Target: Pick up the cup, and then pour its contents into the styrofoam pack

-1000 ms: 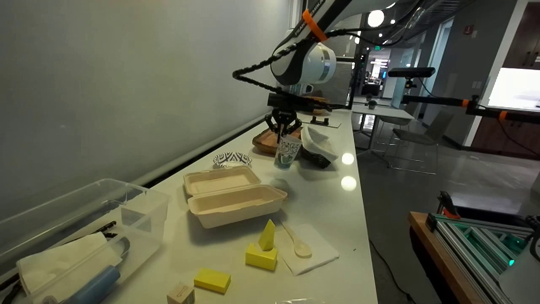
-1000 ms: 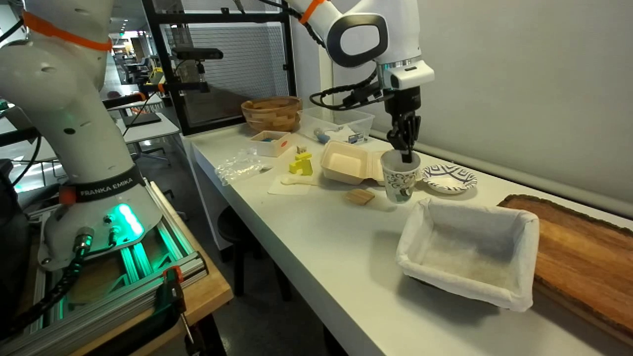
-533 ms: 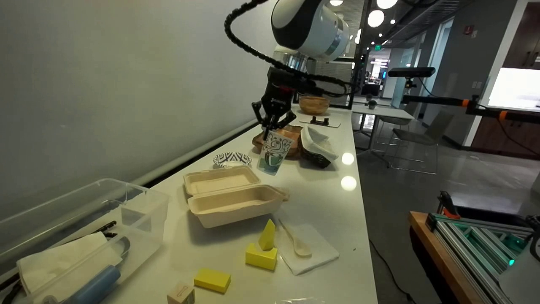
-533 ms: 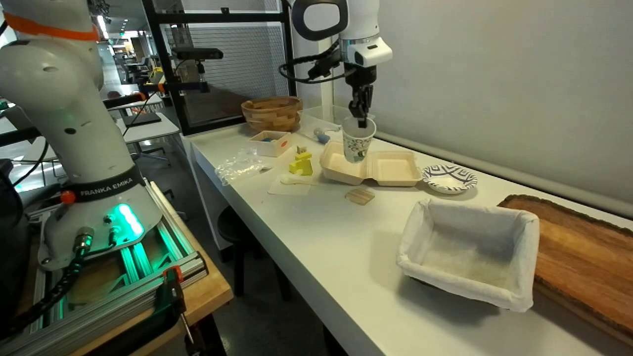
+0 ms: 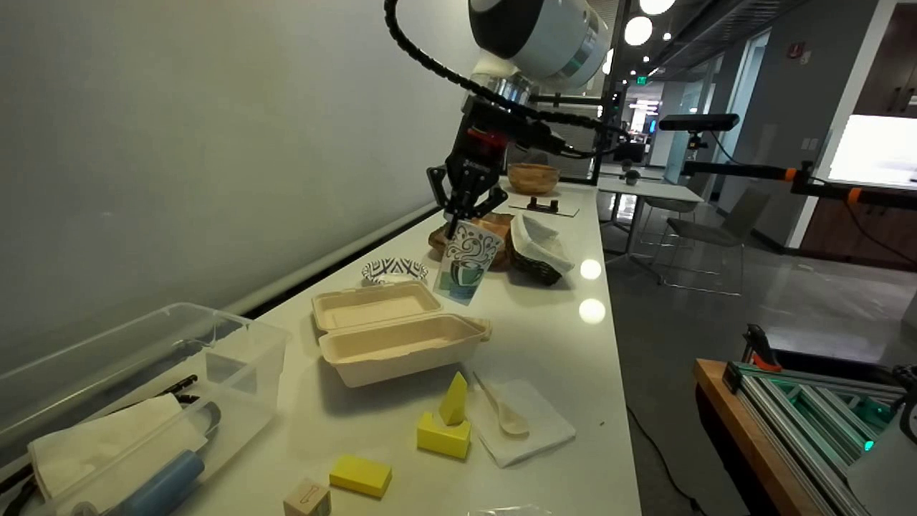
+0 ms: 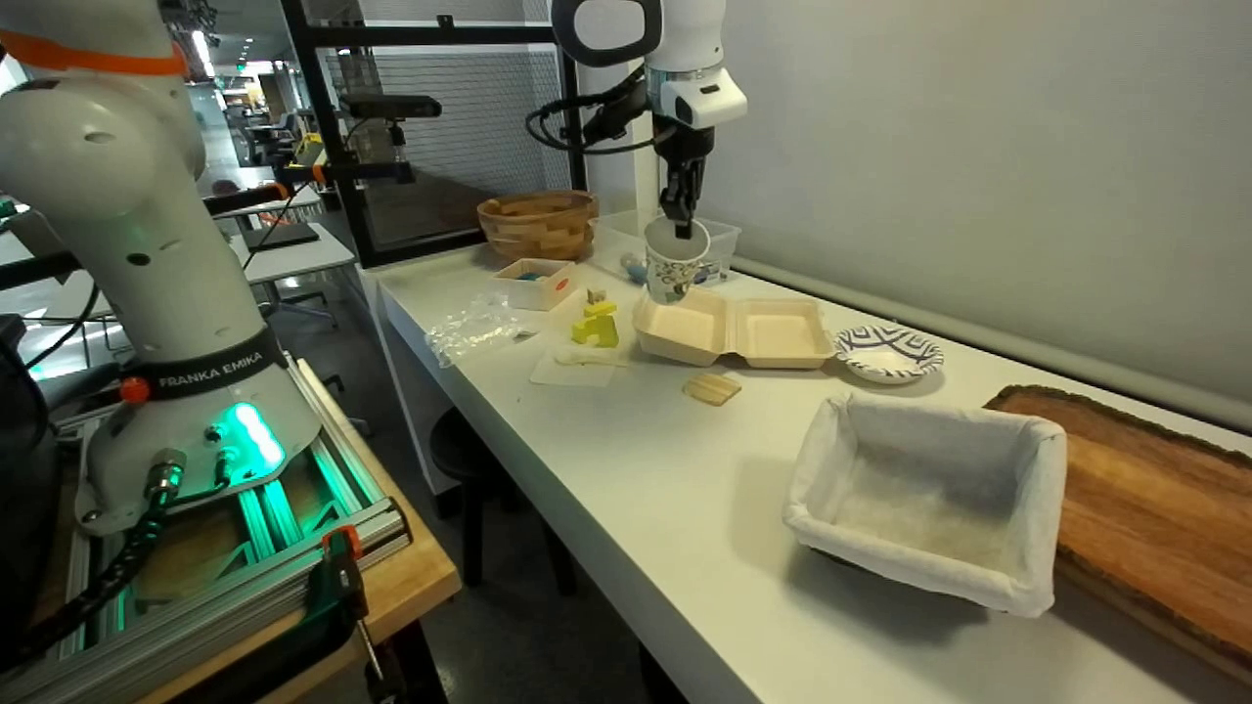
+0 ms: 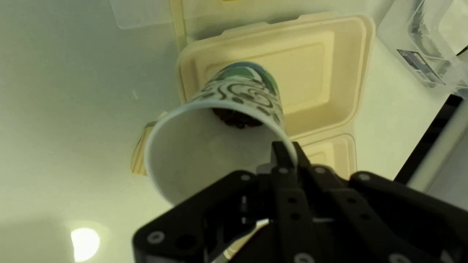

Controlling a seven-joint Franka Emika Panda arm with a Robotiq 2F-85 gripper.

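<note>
Seemingly tight, pincer (image 7: 291, 155) astride cup (image 5: 468, 263) rim.

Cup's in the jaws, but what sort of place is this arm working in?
Probably an office, perhaps its break area: in an exterior view, a table with metal-framed chairs stands beyond the long white counter, and dark wood-look cabinets show at the picture's edge.

In the wrist view the cup (image 7: 252, 93) hides a corner of the box (image 7: 340, 65); inside the cup, dark bits (image 7: 237, 119) — too small to name; right of the cup, a cut-off bin (image 7: 398, 34).
</note>
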